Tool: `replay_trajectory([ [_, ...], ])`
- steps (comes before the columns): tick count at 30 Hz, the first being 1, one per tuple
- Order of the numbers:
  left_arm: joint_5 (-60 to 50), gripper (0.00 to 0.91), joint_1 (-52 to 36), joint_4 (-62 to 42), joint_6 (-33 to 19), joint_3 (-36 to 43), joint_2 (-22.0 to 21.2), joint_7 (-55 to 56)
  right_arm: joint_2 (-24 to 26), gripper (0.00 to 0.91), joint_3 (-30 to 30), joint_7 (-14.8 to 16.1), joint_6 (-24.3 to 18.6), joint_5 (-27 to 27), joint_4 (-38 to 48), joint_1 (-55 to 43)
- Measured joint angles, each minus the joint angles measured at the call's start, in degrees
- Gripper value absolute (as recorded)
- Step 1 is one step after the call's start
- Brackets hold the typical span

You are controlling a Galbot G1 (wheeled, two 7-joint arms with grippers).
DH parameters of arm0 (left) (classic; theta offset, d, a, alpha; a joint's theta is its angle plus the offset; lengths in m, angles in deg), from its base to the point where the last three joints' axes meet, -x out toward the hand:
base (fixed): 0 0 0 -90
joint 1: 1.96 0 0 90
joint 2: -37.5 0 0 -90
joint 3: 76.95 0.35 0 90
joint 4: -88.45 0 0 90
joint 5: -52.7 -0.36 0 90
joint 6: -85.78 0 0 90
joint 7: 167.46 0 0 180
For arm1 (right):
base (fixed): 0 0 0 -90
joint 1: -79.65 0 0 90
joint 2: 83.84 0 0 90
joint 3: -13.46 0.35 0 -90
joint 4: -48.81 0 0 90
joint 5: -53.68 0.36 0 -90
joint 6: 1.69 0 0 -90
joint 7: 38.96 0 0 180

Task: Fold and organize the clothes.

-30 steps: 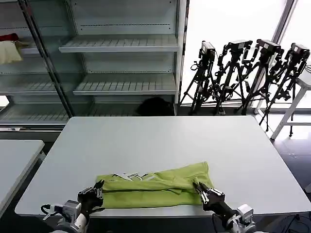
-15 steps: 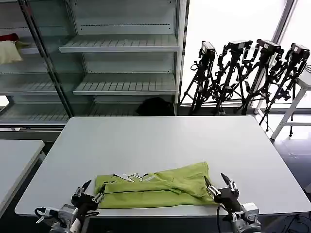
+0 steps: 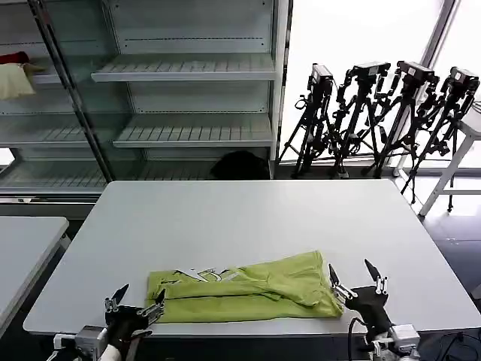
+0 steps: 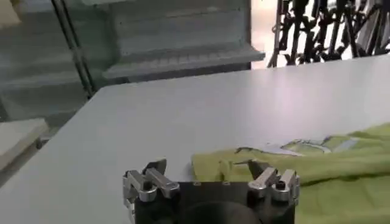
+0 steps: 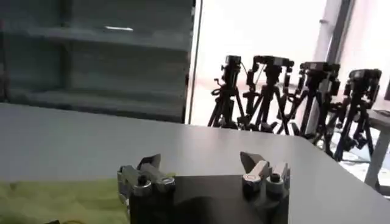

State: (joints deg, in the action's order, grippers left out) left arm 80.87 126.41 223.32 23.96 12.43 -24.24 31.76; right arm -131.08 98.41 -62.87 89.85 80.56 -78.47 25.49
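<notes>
Both pincers drawn back off the T-shirt, left pincer spread, right pincer spread, white print unreadable

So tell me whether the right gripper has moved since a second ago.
Yes. The right gripper has let go of the yellow-green T-shirt and pulled back toward the robot's right, past the shirt's edge near the table's front edge, fingers open.
</notes>
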Motion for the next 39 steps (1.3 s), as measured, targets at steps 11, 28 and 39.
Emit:
replay_trajectory([
  [11, -0.4, 0.907, -2.7, -4.0, -4.7, 2.1, -8.6, -0.9, -0.3, 0.907, 3.6, 3.9, -7.3, -2.0, 2.9, 2.5],
  [28, -3.2, 0.242, -4.1, -11.7, -11.4, 3.3, -13.7, -2.5, 0.9, 0.907, 6.7, 7.7, -10.9, -1.4, 4.5, 3.0],
  [39, -4.2, 0.0, -3.5, -13.3, -15.9, 5.0, -15.2, -4.0, 1.9, 0.907, 7.7, 8.7, -11.3, 0.7, 4.9, 1.7],
])
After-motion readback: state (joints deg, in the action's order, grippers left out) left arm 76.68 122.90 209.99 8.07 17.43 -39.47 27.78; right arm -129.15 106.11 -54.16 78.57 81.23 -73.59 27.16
